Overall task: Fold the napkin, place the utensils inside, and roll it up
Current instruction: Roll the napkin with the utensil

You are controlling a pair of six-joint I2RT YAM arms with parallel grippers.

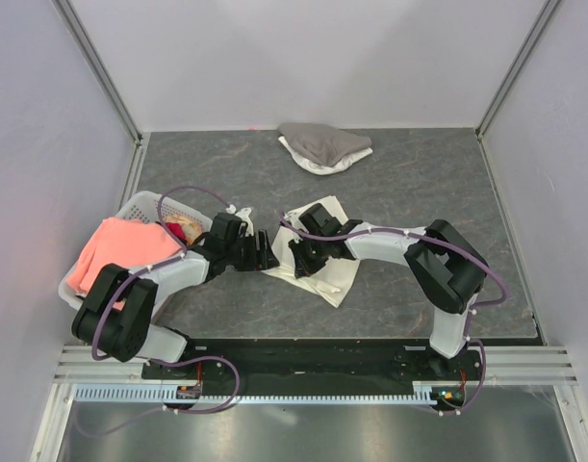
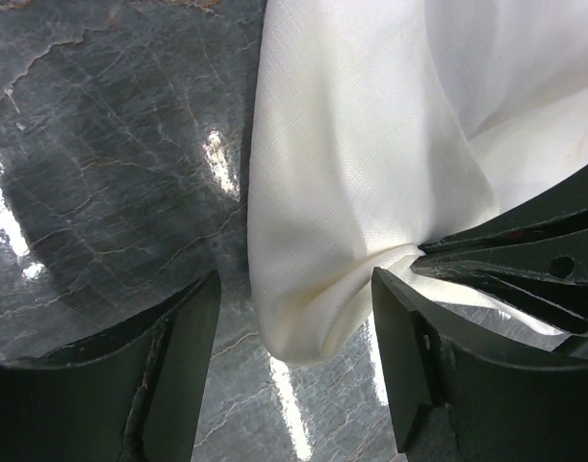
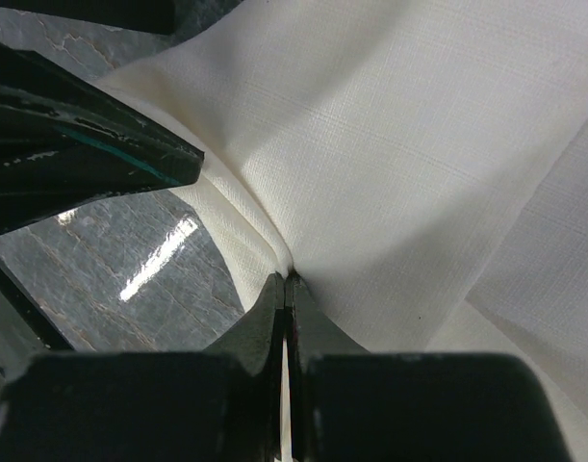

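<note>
Now right jaws clenched on napkin (image 3: pixel 419 144) fold; left jaws released, napkin edge between them.

A: Where could a claw pass on the counter (image 1: pixel 438 192)?

B: Along the right side and the far middle there is open stone. Only the grey-and-white cloth heap (image 1: pixel 322 147) sits at the far edge.

A: The left?

B: The basket (image 1: pixel 140 205) with the salmon-pink cloth (image 1: pixel 109 255) fills that edge. In the middle the left claw (image 1: pixel 270 256) and right claw (image 1: pixel 297 258) stand just beside each other over the napkin (image 1: pixel 324 276), leaving hardly a gap.
</note>
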